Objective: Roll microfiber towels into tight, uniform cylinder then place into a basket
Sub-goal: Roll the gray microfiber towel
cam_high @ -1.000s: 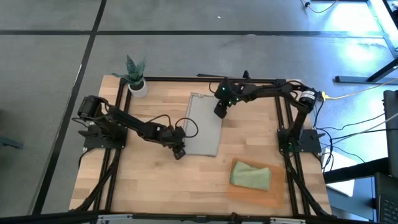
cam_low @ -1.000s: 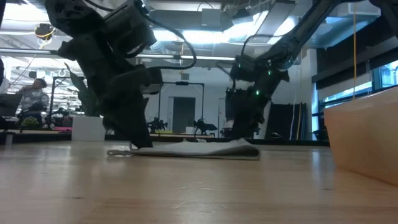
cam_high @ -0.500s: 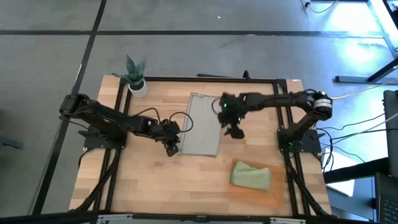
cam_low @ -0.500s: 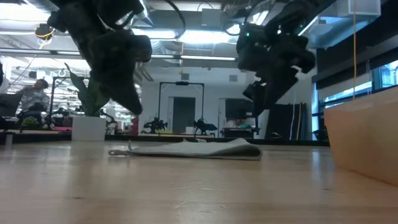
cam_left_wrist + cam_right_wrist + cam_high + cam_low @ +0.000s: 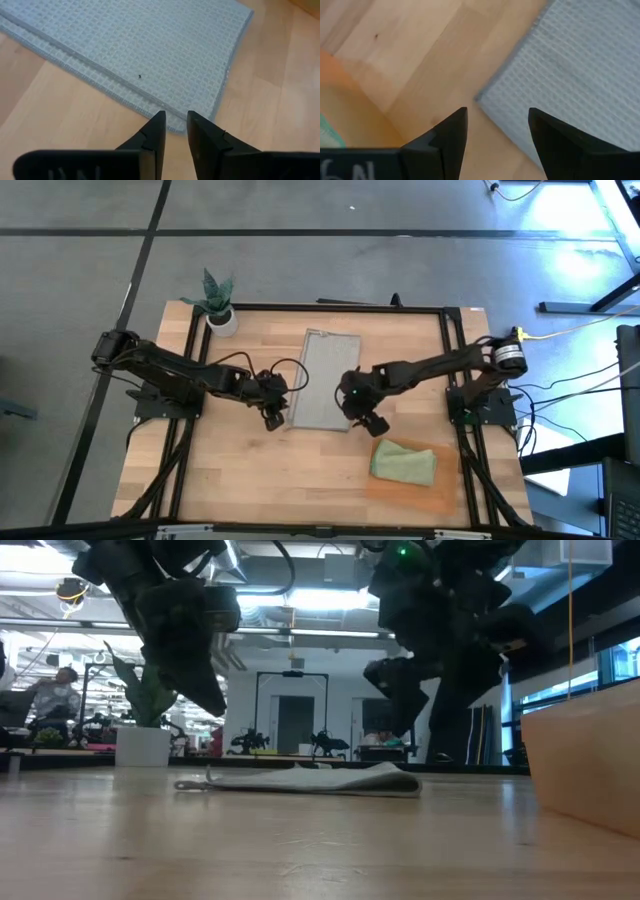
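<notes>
1. Left gripper [image 5: 273, 418]: over the towel's near-left corner, jaws narrowly parted, empty.
2. Pale grey waffle-weave microfiber towel [image 5: 327, 379]: flat on the wooden bench [image 5: 250, 470].
3. Right gripper [image 5: 366, 423]: at the near-right corner, jaws released.
4. Rolled sage green towel [image 5: 404, 461]: inside the orange-brown basket [image 5: 445, 496].

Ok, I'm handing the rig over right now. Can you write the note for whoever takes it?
Left end effector: empty, fingers a narrow gap apart, above the near left corner of the grey towel.
Right end effector: open, empty, above that towel's near right corner.
Grey towel lies flat mid-table, unrolled.
Green towel is bundled in the orange basket at the near right.
Done: green towel.
Left: roll the grey one tight and put it in the basket.
</notes>
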